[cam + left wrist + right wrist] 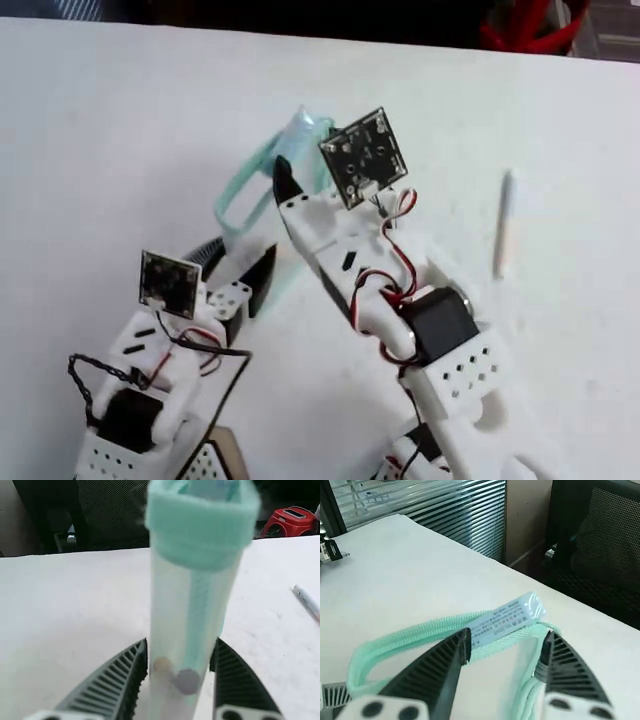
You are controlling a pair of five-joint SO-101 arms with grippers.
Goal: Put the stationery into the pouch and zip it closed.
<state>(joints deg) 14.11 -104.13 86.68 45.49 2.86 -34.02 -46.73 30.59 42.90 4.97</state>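
Between the left gripper's (180,650) fingers (120,680) sits the near end of the pouch (192,595), with both fingers pressed to its sides in a firm grip. The pouch's long axis runs straight away from that gripper, its mint-green band at the far end. At that end the right gripper (502,650) stands open, fingers astride the pouch's strap (410,632) and label (507,617). A pen (504,225) lies on the white table (120,120), well apart on the right arm's outer side, running near to far.
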